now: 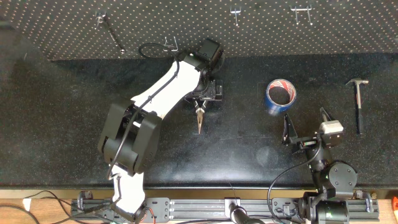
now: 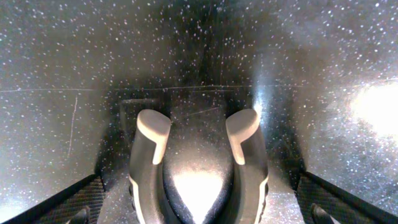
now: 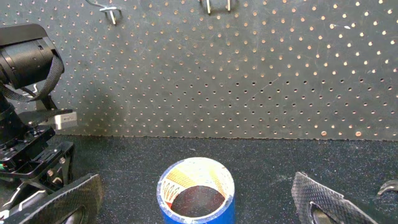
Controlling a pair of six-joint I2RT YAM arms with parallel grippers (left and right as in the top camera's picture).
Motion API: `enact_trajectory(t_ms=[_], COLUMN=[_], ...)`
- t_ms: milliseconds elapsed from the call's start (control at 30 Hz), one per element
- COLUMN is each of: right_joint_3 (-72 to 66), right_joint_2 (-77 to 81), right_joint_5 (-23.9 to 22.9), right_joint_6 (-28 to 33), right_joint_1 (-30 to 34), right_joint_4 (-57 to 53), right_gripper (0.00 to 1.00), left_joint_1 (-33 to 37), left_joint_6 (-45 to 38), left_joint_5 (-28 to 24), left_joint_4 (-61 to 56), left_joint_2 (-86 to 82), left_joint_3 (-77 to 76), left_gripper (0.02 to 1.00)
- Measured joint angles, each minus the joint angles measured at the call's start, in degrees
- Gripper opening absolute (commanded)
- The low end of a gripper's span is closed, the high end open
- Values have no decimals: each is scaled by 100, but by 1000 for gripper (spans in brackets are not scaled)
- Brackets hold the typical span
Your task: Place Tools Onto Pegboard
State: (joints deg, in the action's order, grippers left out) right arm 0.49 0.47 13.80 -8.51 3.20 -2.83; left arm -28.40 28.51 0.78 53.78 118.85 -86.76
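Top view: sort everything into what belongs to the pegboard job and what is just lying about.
For the job:
pegboard
bare hooks
pliers, inside the open left gripper
tape roll
hammer
wrench, already hanging on the board

Just lying about:
loose cables at the front edge
rail by the arms' bases

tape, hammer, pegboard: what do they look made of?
Tape: blue roll with a slightly glossy wall, likely plastic film; printed liner inside the core.
Hammer: pale, shiny head, probably steel; dark slim handle, material unclear.
Pegboard: dark matt sheet with even holes, either hardboard or painted metal; cannot tell which.
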Motion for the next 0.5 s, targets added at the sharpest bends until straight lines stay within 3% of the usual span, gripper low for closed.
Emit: enact_trajectory(t_ms=[367, 433, 500], right_joint_3=[0, 0, 0], right_joint_2=[0, 0, 0], right_joint_5=[0, 0, 0], right_joint_6=[2, 2, 2], right_joint_1=[0, 0, 0], right_joint_4=[0, 0, 0], right_gripper=[1000, 1000, 1000], left_joint_1=[0, 0, 0], left_joint_6=[0, 0, -20], left_joint_5=[-44, -44, -50], left_joint_4=[-2, -2, -2], left_joint_2=[15, 15, 15], left_joint_3=[-7, -9, -9], left_gripper=[998, 888, 840])
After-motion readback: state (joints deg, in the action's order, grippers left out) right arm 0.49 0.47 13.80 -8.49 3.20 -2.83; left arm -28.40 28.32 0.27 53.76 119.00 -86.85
